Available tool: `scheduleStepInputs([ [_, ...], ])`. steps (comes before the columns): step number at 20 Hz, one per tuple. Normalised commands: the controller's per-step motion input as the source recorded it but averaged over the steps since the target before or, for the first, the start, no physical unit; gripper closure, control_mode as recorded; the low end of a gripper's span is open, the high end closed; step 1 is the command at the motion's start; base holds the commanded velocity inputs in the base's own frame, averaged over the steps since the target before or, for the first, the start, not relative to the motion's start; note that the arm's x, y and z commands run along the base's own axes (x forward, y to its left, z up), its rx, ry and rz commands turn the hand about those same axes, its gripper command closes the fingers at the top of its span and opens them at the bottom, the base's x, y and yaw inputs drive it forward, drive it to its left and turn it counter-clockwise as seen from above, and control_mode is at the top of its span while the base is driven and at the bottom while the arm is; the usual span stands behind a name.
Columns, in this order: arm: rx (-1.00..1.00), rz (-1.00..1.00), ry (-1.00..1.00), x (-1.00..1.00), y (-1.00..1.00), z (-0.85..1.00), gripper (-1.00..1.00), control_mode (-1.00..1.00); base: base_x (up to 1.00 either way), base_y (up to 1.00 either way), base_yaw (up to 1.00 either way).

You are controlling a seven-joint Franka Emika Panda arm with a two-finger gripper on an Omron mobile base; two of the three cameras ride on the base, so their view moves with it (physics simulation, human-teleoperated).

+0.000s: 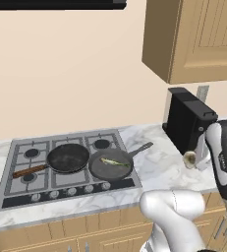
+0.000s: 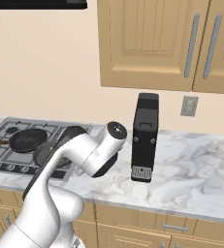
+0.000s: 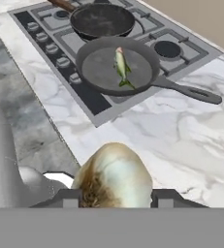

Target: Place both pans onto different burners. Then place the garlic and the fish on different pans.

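My gripper [image 3: 116,197] is shut on the garlic [image 3: 114,175], a whitish-beige bulb held above the marble counter to the right of the cooktop. In the left base view the garlic [image 1: 189,159] hangs in the gripper [image 1: 193,158] in front of a black appliance. The dark grey pan [image 3: 99,72] [image 1: 110,166] sits on the cooktop's right front burner with the fish [image 3: 121,65] [image 1: 113,161] lying in it. The black pan [image 3: 102,20] [image 1: 68,157] with the wooden handle rests on the middle burner, with nothing in it. In the right base view the black pan [image 2: 27,139] shows left of my arm.
A tall black appliance [image 1: 186,123] [image 2: 145,138] stands on the counter right of the cooktop [image 1: 21,170]. Wooden wall cabinets [image 1: 193,39] hang above it. The grey pan's handle [image 3: 191,92] sticks out over the counter toward the gripper. Knobs [image 3: 50,48] line the cooktop's front.
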Motion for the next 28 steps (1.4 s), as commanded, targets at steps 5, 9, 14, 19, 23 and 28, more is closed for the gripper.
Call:
scheduleStepInputs([
  [5,-0.07,0.0,0.0,0.0,0.84,0.25,1.0,-1.0,0.0,0.0,0.0],
  [9,-0.05,0.0,0.0,0.0,0.82,0.23,1.0,-1.0,0.0,0.0,0.0],
  [14,-0.05,0.0,0.04,0.0,0.8,0.24,1.0,-1.0,0.0,0.0,0.0],
  [19,-0.04,0.0,0.06,0.0,0.82,0.22,1.0,-1.0,0.0,0.0,0.0],
  [23,-0.04,0.0,0.1,0.04,0.84,0.19,1.0,-1.0,0.0,0.0,0.0],
  [28,-0.03,0.0,0.1,0.08,0.85,0.16,1.0,-1.0,0.0,0.0,0.0],
])
